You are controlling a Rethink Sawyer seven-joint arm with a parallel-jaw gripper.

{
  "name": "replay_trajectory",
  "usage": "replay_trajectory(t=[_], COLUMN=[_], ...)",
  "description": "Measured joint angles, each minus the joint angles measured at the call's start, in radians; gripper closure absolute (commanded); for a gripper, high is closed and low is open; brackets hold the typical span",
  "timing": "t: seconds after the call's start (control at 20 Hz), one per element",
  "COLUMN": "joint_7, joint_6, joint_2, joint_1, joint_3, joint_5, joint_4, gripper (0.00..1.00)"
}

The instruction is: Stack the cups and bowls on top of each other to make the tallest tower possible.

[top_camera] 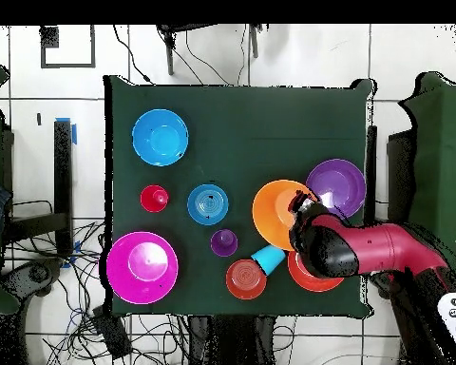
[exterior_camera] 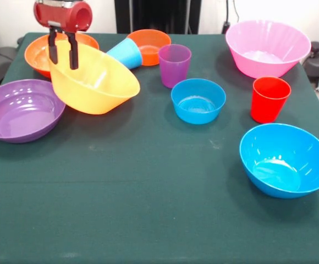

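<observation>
The hand (exterior_camera: 62,52) pinches the rim of the large orange bowl (exterior_camera: 93,80), tilted up beside the purple bowl (exterior_camera: 21,109); nothing is stacked, every other piece sits separately on the counter (exterior_camera: 148,192).

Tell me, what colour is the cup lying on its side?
Light blue cup, clearest in the front view.

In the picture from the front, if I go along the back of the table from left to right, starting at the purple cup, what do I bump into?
Purple cup → small blue bowl → red cup, with the big pink bowl just behind the red cup.
</observation>
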Motion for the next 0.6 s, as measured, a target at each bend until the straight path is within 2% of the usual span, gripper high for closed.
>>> replay_trajectory(t=[0.3, 0.6], joint_7=[-0.117, -0.144], joint_6=[0.032, 0.034], joint_2=[-0.024, -0.047], joint_1=[-0.047, -0.067], joint_3=[0.071, 0.117], joint_5=[0.013, 0.058], joint_4=[0.000, -0.010], gripper=[0.00, 0.00])
